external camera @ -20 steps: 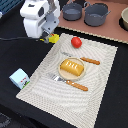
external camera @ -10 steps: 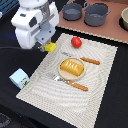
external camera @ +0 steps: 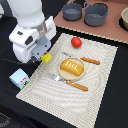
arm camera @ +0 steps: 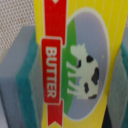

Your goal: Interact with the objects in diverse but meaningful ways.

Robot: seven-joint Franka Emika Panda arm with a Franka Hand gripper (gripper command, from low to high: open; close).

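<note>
The yellow butter box (arm camera: 82, 60) is seen clamped between the two padded fingers (arm camera: 22, 85) in the wrist view; the jaws are closed on its narrow sides. In the exterior view the gripper (external camera: 45, 56) is held above the placemat (external camera: 100, 90), near that view's left edge, with only a yellow corner of the box showing, clear of the mat. The box is judged light, stiff and smooth-skinned, so slip is possible; a hold across the short width suits it. Its long axis is seen running along the printed "BUTTER" banner, parallel to the fingers. The tomato (external camera: 76, 42) and bread block (external camera: 72, 68) lie well apart.
</note>
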